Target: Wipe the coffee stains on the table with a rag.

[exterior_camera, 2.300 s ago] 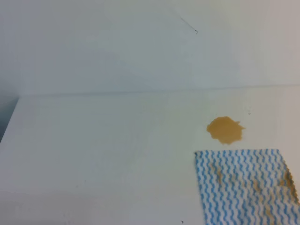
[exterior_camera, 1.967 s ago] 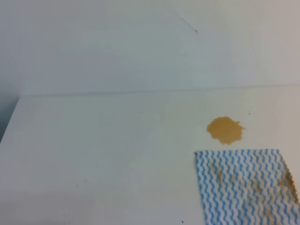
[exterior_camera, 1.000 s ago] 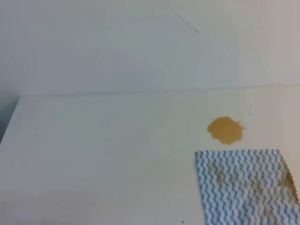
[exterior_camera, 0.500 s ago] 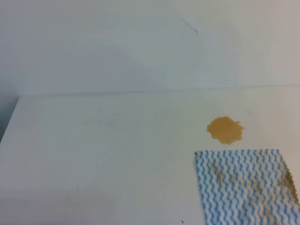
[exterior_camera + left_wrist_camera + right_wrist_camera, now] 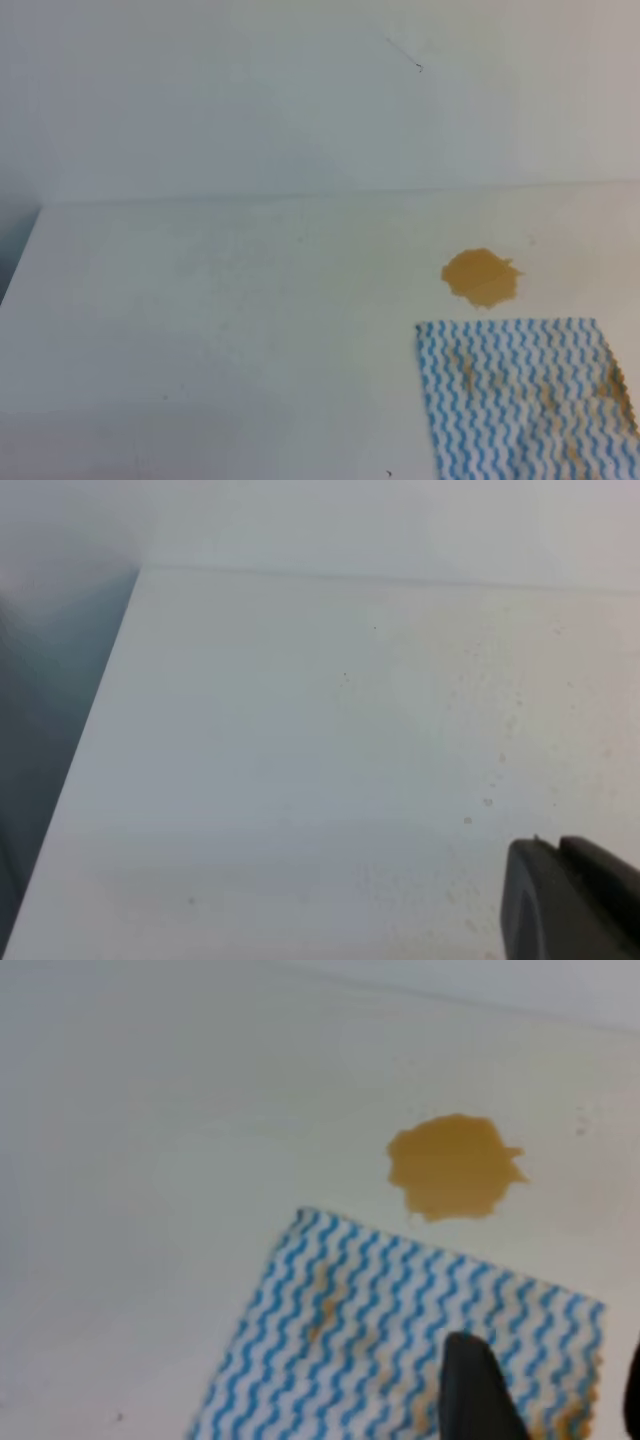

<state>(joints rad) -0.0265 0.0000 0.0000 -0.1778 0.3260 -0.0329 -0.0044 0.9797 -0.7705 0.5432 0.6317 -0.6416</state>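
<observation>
Right wrist view: right hand (image 5: 545,1390) part-open, empty over rag (image 5: 400,1340) just below coffee stains (image 5: 452,1165); we judge rag thin, limp, so pinch its middle off desk (image 5: 150,1160).

Only dark, matte black finger tips show: the left tool (image 5: 572,900) blocky, the right tool (image 5: 545,1390) tapered.

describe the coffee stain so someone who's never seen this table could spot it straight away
On the large plain white table, look to the right side, where a thin square rag with blue and white wavy stripes lies flat. Just beyond its far edge, not touching it, sits the small tan-brown coffee stain. It is one solid irregular blot on bare table, unlike the fainter brownish smudges on the cloth.
</observation>
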